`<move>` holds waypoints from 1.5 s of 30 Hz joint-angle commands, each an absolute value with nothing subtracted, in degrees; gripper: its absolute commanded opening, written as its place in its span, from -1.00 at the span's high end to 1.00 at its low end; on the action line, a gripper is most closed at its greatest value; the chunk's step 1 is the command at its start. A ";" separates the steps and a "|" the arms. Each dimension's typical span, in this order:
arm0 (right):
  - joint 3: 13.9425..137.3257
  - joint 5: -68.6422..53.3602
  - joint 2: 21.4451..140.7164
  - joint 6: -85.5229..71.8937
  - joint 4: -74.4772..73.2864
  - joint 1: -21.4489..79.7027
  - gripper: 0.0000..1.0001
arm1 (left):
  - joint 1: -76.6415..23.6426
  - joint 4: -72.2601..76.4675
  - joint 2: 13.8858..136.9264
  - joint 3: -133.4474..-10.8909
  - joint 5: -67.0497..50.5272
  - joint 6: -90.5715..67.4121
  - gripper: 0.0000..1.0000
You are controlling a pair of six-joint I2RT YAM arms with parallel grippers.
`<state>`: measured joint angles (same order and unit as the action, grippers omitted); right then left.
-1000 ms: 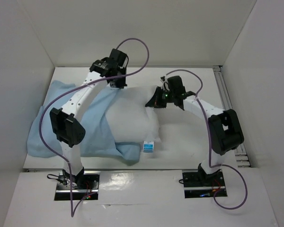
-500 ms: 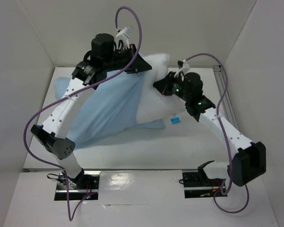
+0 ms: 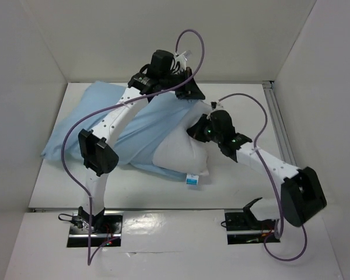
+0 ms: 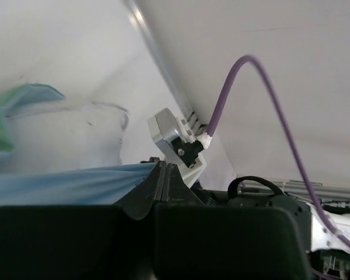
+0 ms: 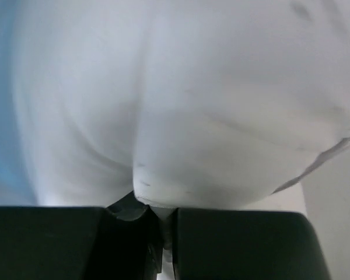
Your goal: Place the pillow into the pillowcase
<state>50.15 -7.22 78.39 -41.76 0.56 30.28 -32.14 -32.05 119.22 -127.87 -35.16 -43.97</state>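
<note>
A plump white rectangular pillow (image 3: 176, 154) is held up mid-frame over the table (image 3: 245, 102), its bare end pointed lower right and its other end sheathed in a wrinkled pale blue cloth pillowcase (image 3: 105, 114) stretched leftward. The left claw (image 3: 189, 93) is clamped on the pillowcase, the right claw (image 3: 197, 129) on the pillow.

light: bright, even, diffuse | shadows: soft, faint on tabletop (image 3: 233, 188) | glare: sheen on front ledge (image 3: 163, 220) | right wrist: pillow (image 5: 221, 116) close-up soft, possibly motion-blurred | left wrist: dark foreground defocused
</note>
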 commanded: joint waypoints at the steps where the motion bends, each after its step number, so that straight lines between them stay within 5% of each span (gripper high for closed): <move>1: 45.64 -8.18 68.66 -54.36 7.55 31.03 1.00 | -35.95 -18.02 120.22 -138.40 -46.39 -49.03 1.00; 7: 29.63 2.45 53.27 -63.28 6.25 31.55 1.00 | -36.56 -17.40 123.23 -136.60 -51.24 -48.00 1.00; 10: 33.38 6.05 55.80 -57.59 1.95 31.55 1.00 | -35.87 -20.12 117.88 -131.06 -47.73 -44.57 -0.24; 12: 37.42 6.85 59.48 -52.85 -1.56 31.03 1.00 | -34.99 -22.40 113.48 -129.73 -45.37 -42.11 -0.88; 13: 41.18 7.38 62.55 -51.26 -4.45 31.03 1.00 | -33.94 -25.98 111.90 -129.12 -44.22 -40.88 -1.00; 15: 45.15 8.00 64.33 -48.27 -8.07 31.03 0.96 | -32.35 -30.91 106.12 -127.72 -38.89 -36.07 -1.00; 16: 45.96 8.00 64.34 -47.21 -8.78 30.50 0.78 | -31.82 -33.11 103.65 -126.14 -36.24 -34.38 -1.00; 17: 46.75 8.00 64.34 -46.24 -9.49 30.50 0.46 | -31.21 -36.01 100.84 -123.95 -33.08 -33.23 -1.00; 18: 47.37 8.00 63.73 -44.58 -10.36 30.50 -0.37 | -30.51 -36.03 97.68 -116.88 -26.96 -31.66 -0.83; 19: 48.68 8.00 62.42 -43.69 -12.46 30.50 -0.65 | -28.58 -36.04 90.86 -112.54 -23.85 -31.64 0.50; 20: 49.56 8.00 61.88 -42.90 -13.96 30.50 -0.81 | -27.26 -36.04 87.57 -108.24 -20.60 -31.64 0.94; 21: 51.75 8.00 61.88 -41.32 -15.80 29.98 -0.96 | -25.59 -34.99 84.58 -99.41 -16.30 -32.42 1.00; 24: 55.53 8.00 60.56 -37.63 -23.53 29.97 -1.00 | -20.14 -33.31 74.99 -82.78 -10.66 -32.95 0.88; 26: 58.88 8.00 60.03 -36.13 -29.25 29.97 -1.00 | -18.63 -32.52 70.85 -75.71 -9.15 -32.96 0.28; 27: 59.84 8.00 60.03 -35.34 -30.92 29.97 -1.00 | -18.11 -30.95 69.88 -68.63 -10.45 -33.48 -0.38; 29: 61.87 8.00 59.50 -35.33 -35.32 29.97 -1.00 | -17.58 -25.86 68.47 -62.00 -12.30 -35.41 -0.77; 31: 62.40 6.51 59.50 -35.33 -37.96 29.97 -1.00 | -17.58 -21.47 67.68 -53.14 -15.54 -38.39 -0.96; 40: 58.89 -0.43 55.46 -39.72 -43.42 29.97 -1.00 | -18.19 -8.90 71.01 -39.12 -12.39 -40.52 -0.96; 45: 51.00 -10.87 56.33 -42.98 -34.04 29.44 -1.00 | -18.80 0.60 76.10 -34.28 -15.11 -41.04 -0.84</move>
<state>54.89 -3.40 55.61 -40.58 -38.76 29.87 -18.13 -8.97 73.17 -36.03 -13.37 -39.70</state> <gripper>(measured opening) 0.999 0.931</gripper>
